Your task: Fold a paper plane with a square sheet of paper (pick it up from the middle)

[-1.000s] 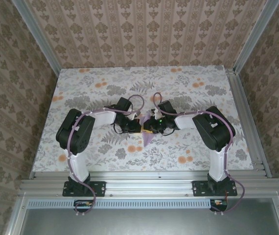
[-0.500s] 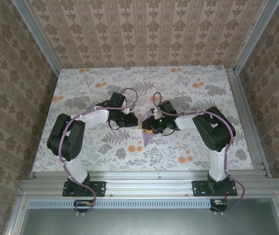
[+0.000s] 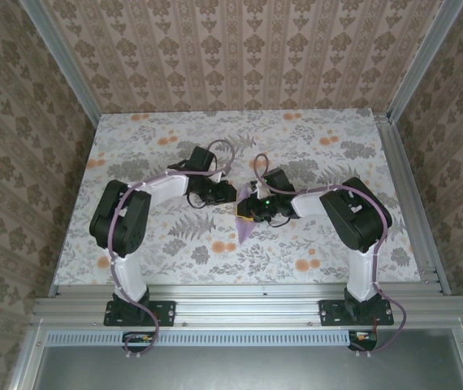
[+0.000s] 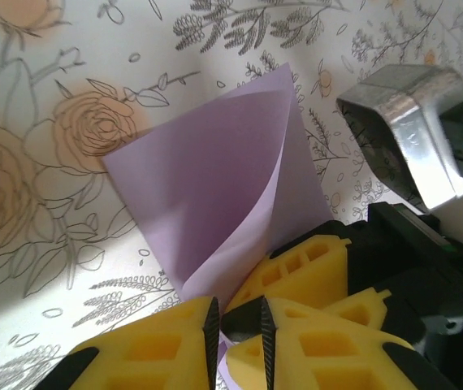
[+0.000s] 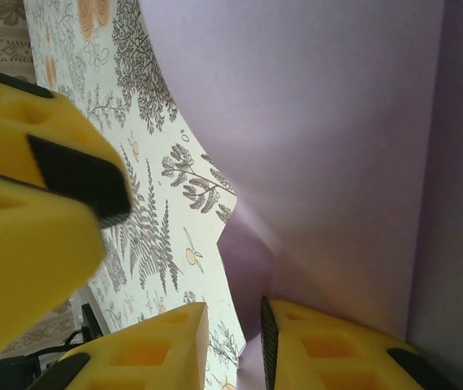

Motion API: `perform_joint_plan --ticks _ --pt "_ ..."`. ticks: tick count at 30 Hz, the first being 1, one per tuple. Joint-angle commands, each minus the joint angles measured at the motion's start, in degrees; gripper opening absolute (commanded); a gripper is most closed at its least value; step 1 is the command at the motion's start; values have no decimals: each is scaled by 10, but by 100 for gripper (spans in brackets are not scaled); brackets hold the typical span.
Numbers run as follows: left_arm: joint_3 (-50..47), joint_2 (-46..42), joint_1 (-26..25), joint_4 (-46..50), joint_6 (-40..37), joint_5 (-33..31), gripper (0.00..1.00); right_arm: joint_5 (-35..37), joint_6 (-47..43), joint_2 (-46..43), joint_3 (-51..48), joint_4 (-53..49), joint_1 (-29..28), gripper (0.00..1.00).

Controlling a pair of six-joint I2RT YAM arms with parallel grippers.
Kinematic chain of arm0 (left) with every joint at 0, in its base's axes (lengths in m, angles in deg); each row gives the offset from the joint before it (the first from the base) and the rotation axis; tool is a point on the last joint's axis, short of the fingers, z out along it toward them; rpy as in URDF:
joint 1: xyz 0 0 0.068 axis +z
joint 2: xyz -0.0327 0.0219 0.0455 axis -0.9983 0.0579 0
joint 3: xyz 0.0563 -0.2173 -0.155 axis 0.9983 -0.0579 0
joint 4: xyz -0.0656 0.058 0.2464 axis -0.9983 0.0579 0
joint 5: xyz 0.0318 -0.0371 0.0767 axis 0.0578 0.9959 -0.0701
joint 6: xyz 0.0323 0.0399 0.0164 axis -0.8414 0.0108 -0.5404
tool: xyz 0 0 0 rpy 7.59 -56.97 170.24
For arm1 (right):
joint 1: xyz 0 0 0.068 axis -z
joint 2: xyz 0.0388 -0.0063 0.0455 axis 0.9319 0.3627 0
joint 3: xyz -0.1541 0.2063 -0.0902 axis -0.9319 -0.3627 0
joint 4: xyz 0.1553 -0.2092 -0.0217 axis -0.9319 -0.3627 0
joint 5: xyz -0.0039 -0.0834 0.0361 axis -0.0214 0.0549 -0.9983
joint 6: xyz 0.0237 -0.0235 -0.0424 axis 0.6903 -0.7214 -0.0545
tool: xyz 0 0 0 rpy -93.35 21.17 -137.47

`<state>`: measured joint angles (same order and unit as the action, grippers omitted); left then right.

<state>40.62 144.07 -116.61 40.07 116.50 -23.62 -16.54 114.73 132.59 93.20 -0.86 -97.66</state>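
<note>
Paper plane (image 3: 245, 228), pale lilac and not finished, lay near the middle of the table (image 3: 337, 146). Its pointed end was toward the table's near edge and its wider end was under the two grippers.

On the left part of the table, the left arm (image 3: 122, 223) reached from the near edge toward the table's middle. The left gripper (image 3: 231, 198) stood just left of the table's middle, at the far-left side of the paper plane. In the left wrist view its yellow fingers (image 4: 158, 349) were a little apart, with a narrow dark gap between the black pads, and nothing was clamped there. A lower corner of the lilac paper showed just behind this gap. In that view one flap (image 4: 292, 179) of the paper curled up from the layer below.

The right gripper (image 3: 248, 213) was just right of the table's middle, directly over the wide end of the paper plane. In the right wrist view its fingers were also a little apart, and a fold of the paper went into the gap between them. I could not tell if the fingers pinched this fold or only stood around it. The right arm (image 3: 353, 215) came from the right part of the table's near edge.
</note>
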Motion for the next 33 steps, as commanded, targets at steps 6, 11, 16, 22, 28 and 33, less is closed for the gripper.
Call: perform_joint_plan --ticks 6,11,16,22,28,33 --pt "38 47 -16 33 -14 17 25 36 -19 4 -27 -60 -4 26" --pt "46 67 -20 48 -27 8 25 36 -19 -1 -28 -60 -5 25" --pt "37 72 -16 48 -33 5 21 37 -18 -11 -35 -54 -4 23" --pt "34 82 -10 53 -43 4 19 35 -14 -16 -36 -51 -3 22" --pt "39 90 -9 75 -65 -21 18 28 -5 -18 -36 -37 -2 20" --pt "40 99 -9 79 -73 -30 18 28 -6 -24 -38 -41 -2 15"
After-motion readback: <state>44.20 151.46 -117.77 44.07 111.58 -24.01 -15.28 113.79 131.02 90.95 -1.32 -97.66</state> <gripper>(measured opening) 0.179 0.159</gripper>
